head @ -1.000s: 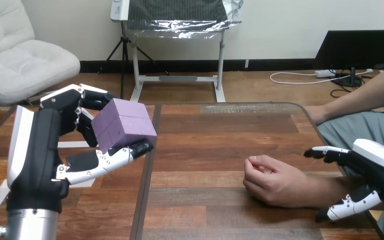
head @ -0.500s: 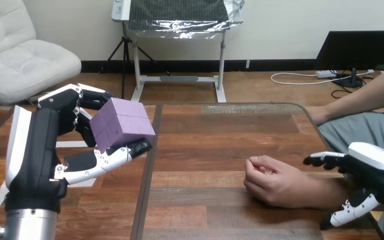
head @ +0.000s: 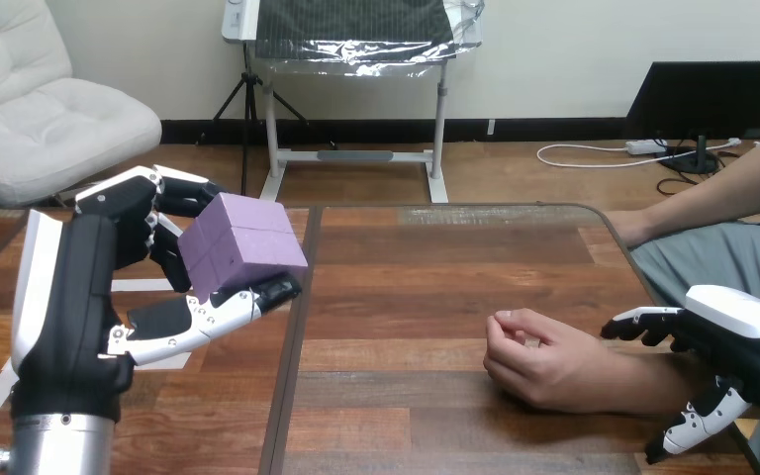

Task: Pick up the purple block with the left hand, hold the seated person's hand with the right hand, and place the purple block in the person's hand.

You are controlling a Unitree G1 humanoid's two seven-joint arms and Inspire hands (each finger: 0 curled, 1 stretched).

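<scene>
1 purple block [head: 242,247] sits clamped in the left hand [head: 148,322]; right hand [head: 747,346] spread open beside the person's wrist [head: 643,381].

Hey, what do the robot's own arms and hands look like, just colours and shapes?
The left hand is a long black body with white shells on its back and jointed black-and-white fingers, set on a round silver forearm. The right hand has the same build: black, a smooth white shell, and black-and-white fingers.

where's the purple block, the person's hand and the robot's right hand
purple block [head: 247,259], head view, on its side facing the camera
person's hand [head: 544,361], head view, on the back of the hand
right hand [head: 747,341], head view, on its black body
</scene>
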